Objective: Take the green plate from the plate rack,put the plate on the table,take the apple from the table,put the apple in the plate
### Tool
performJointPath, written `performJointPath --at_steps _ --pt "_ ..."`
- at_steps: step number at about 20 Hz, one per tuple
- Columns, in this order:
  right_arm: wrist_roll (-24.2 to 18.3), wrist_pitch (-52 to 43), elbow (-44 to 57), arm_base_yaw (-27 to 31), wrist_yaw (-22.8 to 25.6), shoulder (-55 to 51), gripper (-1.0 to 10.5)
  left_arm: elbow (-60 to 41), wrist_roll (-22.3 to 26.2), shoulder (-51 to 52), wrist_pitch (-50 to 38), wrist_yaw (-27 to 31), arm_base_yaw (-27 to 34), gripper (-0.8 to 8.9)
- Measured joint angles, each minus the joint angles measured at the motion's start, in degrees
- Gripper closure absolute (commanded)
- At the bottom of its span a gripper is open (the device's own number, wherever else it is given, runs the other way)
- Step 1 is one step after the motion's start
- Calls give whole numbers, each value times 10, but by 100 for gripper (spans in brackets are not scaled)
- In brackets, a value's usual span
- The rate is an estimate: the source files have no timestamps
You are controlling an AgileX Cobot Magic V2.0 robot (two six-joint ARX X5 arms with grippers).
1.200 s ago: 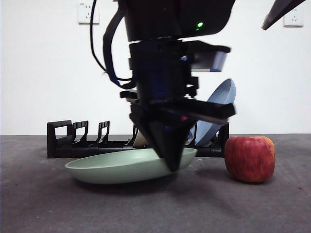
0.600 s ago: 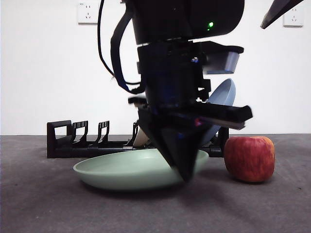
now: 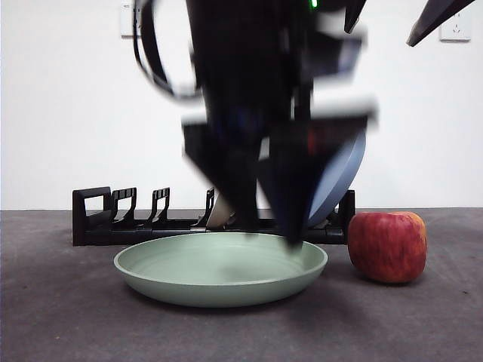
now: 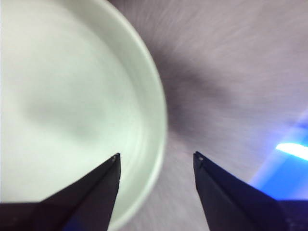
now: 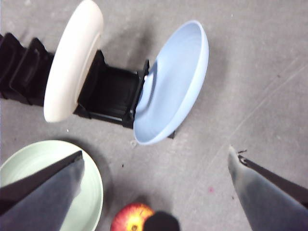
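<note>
Two robot hands appear. The left hand (image 4: 156, 161), jaws half open and holding nothing, hovers blurred above the rim of the green plate (image 3: 220, 268), which lies flat on the grey worktop (image 3: 60, 317). Just beside it sits the apple (image 3: 388, 246). Behind, the plate rack (image 3: 98, 222) holds a cream plate (image 5: 72, 60) and a blue plate (image 5: 175, 82). The right hand (image 5: 154, 175) waits high, jaws wide.

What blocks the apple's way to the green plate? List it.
Mostly clear: the apple sits on the table beside the green plate, with bare table between them. Only the left claw, jaws open, hangs blurred above the plate's apple-side rim. The right claw waits high above.
</note>
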State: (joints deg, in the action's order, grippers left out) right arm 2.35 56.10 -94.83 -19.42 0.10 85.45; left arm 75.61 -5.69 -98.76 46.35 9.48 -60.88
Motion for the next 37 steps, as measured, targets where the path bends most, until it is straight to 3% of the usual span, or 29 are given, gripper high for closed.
performJointPath --at_steps 8,13,17,21,26,37 --pt "0 129 0 -2 0 0 445 0 -10 361 14 27 -24 557" --pt "0 133 23 -43 5 -32 445 0 -32 550 100 136 -24 557" --pt "12 104 103 -81 45 -71 445 0 -70 665 152 186 -24 557" --pt "18 10 230 -91 45 -75 445 0 -97 724 163 190 -24 557" --pt "26 -123 351 -90 44 -65 444 0 -115 718 205 191 -24 557" --pt "30 -204 362 -90 29 31 443 0 -161 710 249 191 -24 557"
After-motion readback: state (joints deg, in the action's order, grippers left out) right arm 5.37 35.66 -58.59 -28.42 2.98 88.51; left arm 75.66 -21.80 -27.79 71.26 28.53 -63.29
